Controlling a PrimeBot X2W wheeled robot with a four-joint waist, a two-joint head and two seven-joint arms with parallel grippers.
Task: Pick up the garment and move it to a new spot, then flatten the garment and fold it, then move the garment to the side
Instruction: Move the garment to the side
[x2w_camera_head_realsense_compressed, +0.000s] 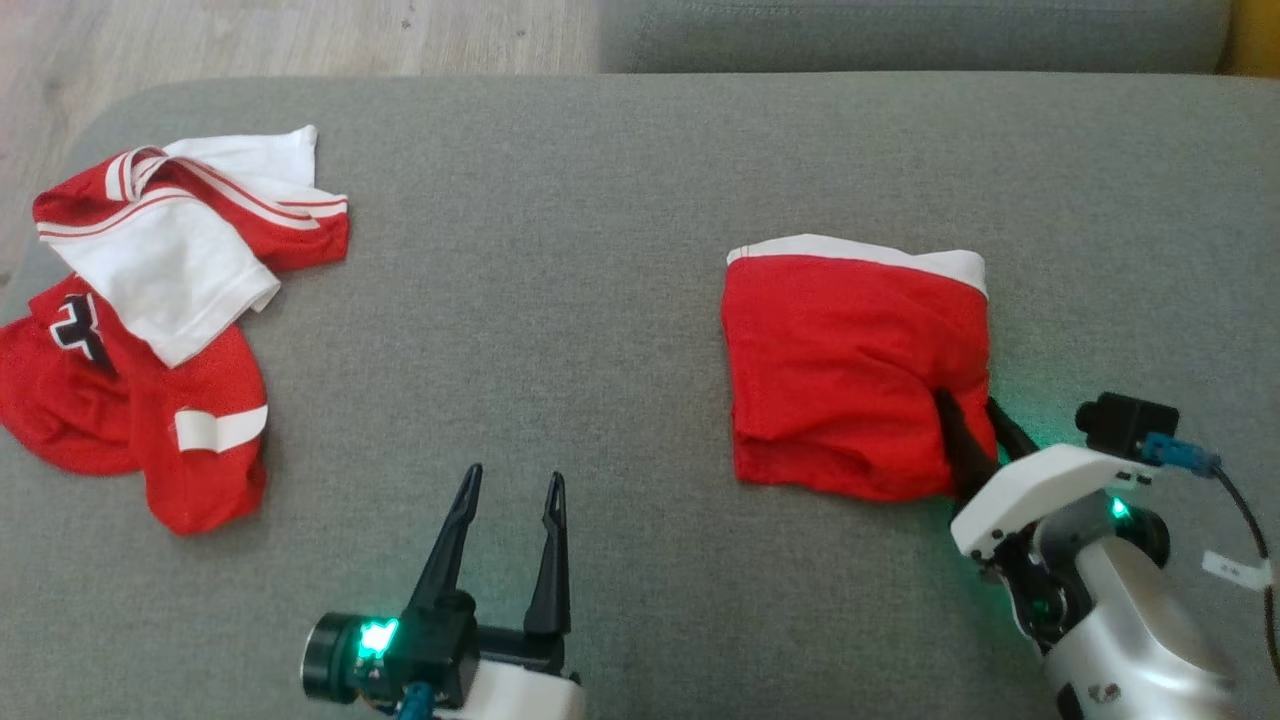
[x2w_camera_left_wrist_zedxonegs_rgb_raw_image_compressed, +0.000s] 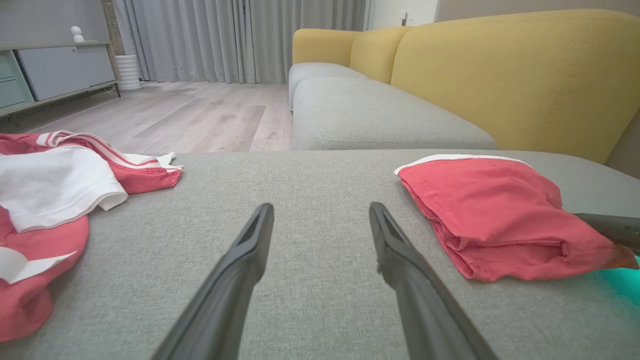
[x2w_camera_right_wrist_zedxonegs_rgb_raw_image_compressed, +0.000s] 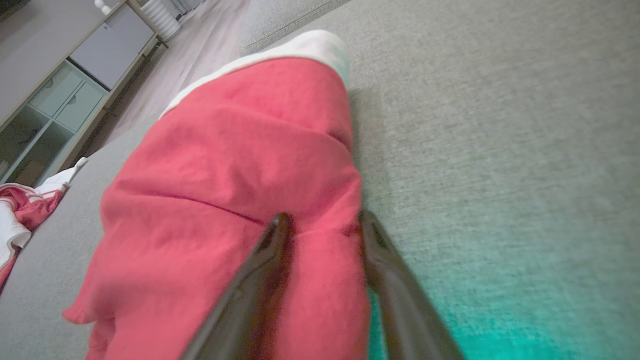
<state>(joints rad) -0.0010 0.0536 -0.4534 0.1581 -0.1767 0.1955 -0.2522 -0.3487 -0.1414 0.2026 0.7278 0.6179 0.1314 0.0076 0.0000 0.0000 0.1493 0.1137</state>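
The garment (x2w_camera_head_realsense_compressed: 840, 370) is red with a white waistband and lies folded into a rough square on the grey cushion (x2w_camera_head_realsense_compressed: 600, 250), right of centre. It also shows in the left wrist view (x2w_camera_left_wrist_zedxonegs_rgb_raw_image_compressed: 495, 210) and the right wrist view (x2w_camera_right_wrist_zedxonegs_rgb_raw_image_compressed: 230, 165). My right gripper (x2w_camera_head_realsense_compressed: 968, 405) is at its near right corner. One finger lies on top of the fabric and the other along the side edge, pinching the folded layers (x2w_camera_right_wrist_zedxonegs_rgb_raw_image_compressed: 324, 220). My left gripper (x2w_camera_head_realsense_compressed: 513, 480) rests open over bare cushion, left of the garment and apart from it (x2w_camera_left_wrist_zedxonegs_rgb_raw_image_compressed: 321, 207).
A loose pile of red and white clothes (x2w_camera_head_realsense_compressed: 150, 300) lies at the cushion's left edge (x2w_camera_left_wrist_zedxonegs_rgb_raw_image_compressed: 50, 185). Behind the cushion there is a yellow-backed sofa (x2w_camera_left_wrist_zedxonegs_rgb_raw_image_compressed: 500, 75), wooden floor (x2w_camera_left_wrist_zedxonegs_rgb_raw_image_compressed: 190, 115) and a low cabinet (x2w_camera_left_wrist_zedxonegs_rgb_raw_image_compressed: 60, 70). Bare cushion lies between the pile and the garment.
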